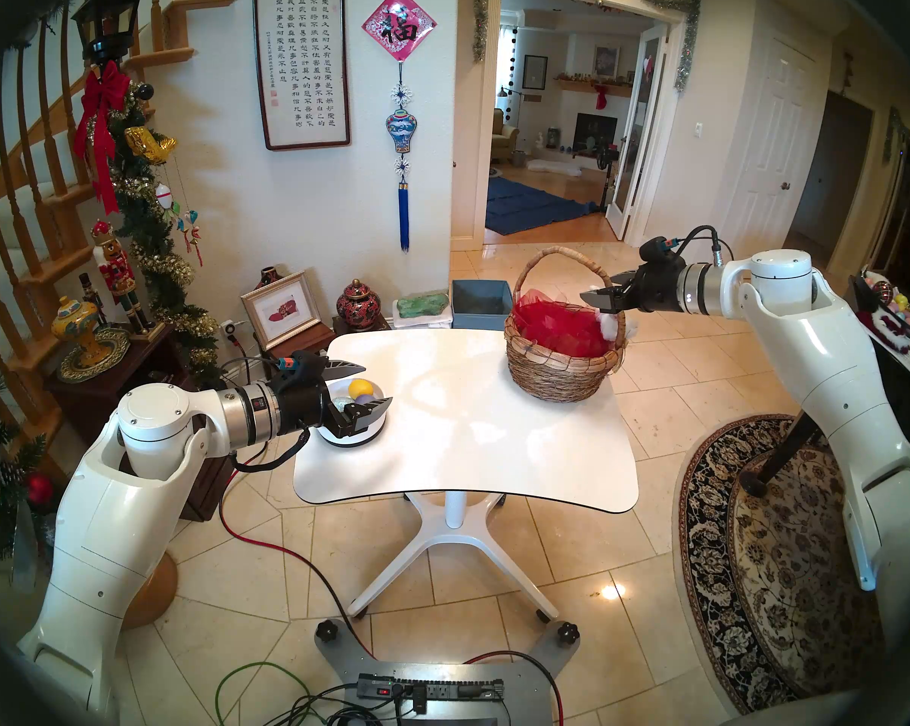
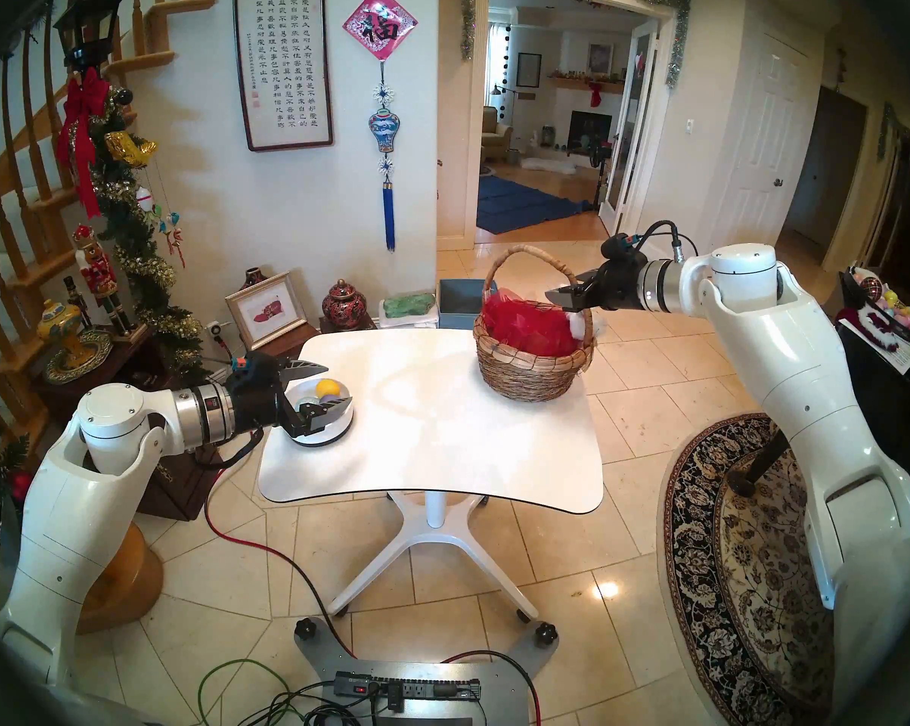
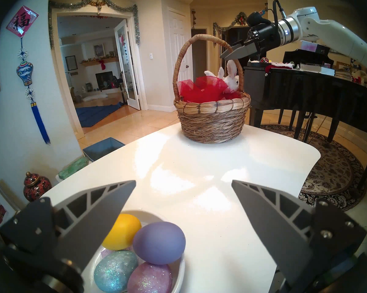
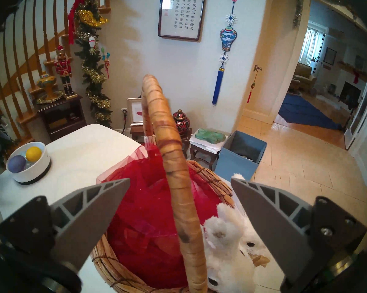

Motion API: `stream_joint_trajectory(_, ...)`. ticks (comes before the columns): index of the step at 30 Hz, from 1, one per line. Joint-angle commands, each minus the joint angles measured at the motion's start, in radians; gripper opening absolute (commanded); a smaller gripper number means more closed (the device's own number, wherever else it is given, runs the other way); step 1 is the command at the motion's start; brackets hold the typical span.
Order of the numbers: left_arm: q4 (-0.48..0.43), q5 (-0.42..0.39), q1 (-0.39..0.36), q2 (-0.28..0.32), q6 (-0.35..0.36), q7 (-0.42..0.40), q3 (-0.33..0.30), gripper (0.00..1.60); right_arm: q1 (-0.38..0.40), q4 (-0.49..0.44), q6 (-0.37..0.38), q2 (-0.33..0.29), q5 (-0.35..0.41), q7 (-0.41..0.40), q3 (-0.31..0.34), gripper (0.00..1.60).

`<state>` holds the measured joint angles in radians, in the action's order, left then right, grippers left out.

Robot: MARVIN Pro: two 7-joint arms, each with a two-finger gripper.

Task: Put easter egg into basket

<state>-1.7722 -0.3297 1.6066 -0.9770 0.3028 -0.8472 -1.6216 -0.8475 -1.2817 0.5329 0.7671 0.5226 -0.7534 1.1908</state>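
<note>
The wicker basket (image 1: 562,363) with red mesh lining and a white plush bunny (image 1: 609,326) stands at the table's far right. Several easter eggs lie in a shallow white bowl (image 3: 179,271) at the table's left edge: a yellow egg (image 3: 123,231), a purple egg (image 3: 159,241), a blue glitter egg (image 3: 115,269) and a pink glitter egg (image 3: 149,276). My left gripper (image 1: 377,384) is open and empty, just above the bowl. My right gripper (image 1: 598,289) is open and empty by the right side of the basket handle (image 4: 174,180), which runs between its fingers in the right wrist view.
The white pedestal table (image 1: 468,447) is small, with rounded edges. A grey-blue square bin (image 1: 481,306) stands on the floor behind it. A black piano (image 3: 305,85) is to the right, above a patterned rug (image 1: 782,552). A dark side table (image 1: 102,363) with ornaments is at the left.
</note>
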Motion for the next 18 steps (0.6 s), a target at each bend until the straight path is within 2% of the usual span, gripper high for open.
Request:
stream_joint_trajectory(1, -0.005, 0.0, -0.007, 0.001, 0.0, 0.0, -0.001, 1.6, 0.024, 0.004, 0.006, 0.002, 0.002, 0.003, 0.009, 1.18)
stream_joint_trajectory(3, -0.005, 0.0, -0.007, 0.001, 0.0, 0.0, -0.001, 1.6, 0.024, 0.005, 0.007, 0.003, 0.001, 0.003, 0.009, 1.0)
stream_joint_trajectory(4, -0.005, 0.0, -0.007, 0.001, 0.0, 0.0, -0.001, 1.6, 0.023, 0.005, 0.007, 0.003, 0.001, 0.004, 0.009, 0.8)
stream_joint_trajectory(7, -0.005, 0.0, -0.007, 0.001, 0.0, 0.0, -0.001, 1.6, 0.021, 0.006, 0.006, 0.003, 0.0, 0.005, 0.009, 0.75)
stream_joint_trajectory(10, -0.005, 0.0, -0.007, 0.001, 0.0, 0.0, -0.001, 1.6, 0.019, 0.007, 0.005, 0.003, -0.001, 0.006, 0.008, 0.59)
stream_joint_trajectory(12, -0.005, 0.0, -0.007, 0.001, 0.0, 0.0, -0.001, 1.6, 0.018, 0.005, 0.005, 0.002, 0.0, 0.007, 0.008, 0.31)
stream_joint_trajectory(15, -0.005, 0.0, -0.007, 0.001, 0.0, 0.0, -0.001, 1.6, 0.016, 0.001, -0.001, -0.003, -0.006, 0.008, 0.004, 0.0)
stream_joint_trajectory(18, -0.005, 0.0, -0.007, 0.001, 0.0, 0.0, -0.001, 1.6, 0.007, -0.013, -0.004, -0.011, -0.005, 0.005, 0.005, 0.0)
